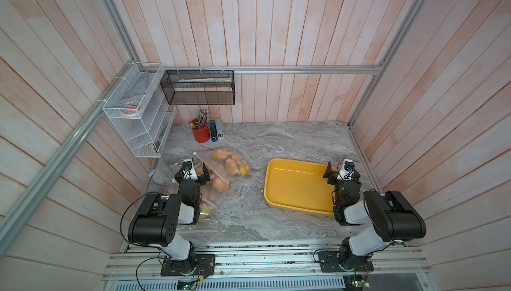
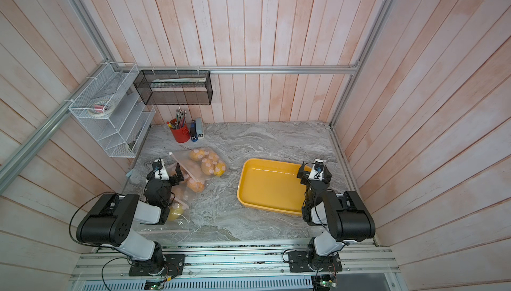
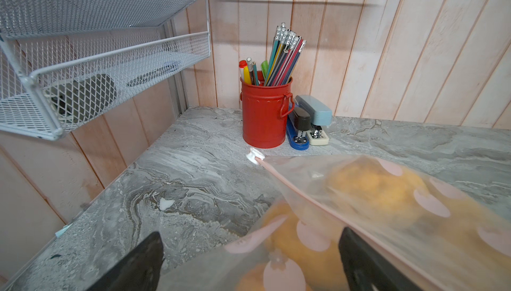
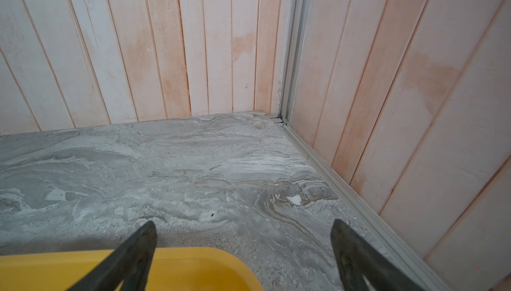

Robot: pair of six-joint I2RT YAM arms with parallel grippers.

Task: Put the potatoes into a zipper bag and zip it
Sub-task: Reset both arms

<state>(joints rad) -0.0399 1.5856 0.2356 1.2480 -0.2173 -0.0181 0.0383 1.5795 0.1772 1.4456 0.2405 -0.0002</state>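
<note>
With left gripper and right gripper spread wide, squarely pinch the slider, seemingly at the zipper bag corner.

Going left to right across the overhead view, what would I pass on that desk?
white wire rack → red pencil cup → blue stapler → pale blue stapler → yellow tray. The bagged potatoes overlap the cup and staplers, so they are left out.

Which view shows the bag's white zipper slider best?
The left wrist view: the zipper slider is close and sharp at a corner of the bag. In both top views the slider is a tiny dot. The right wrist view misses it.
</note>
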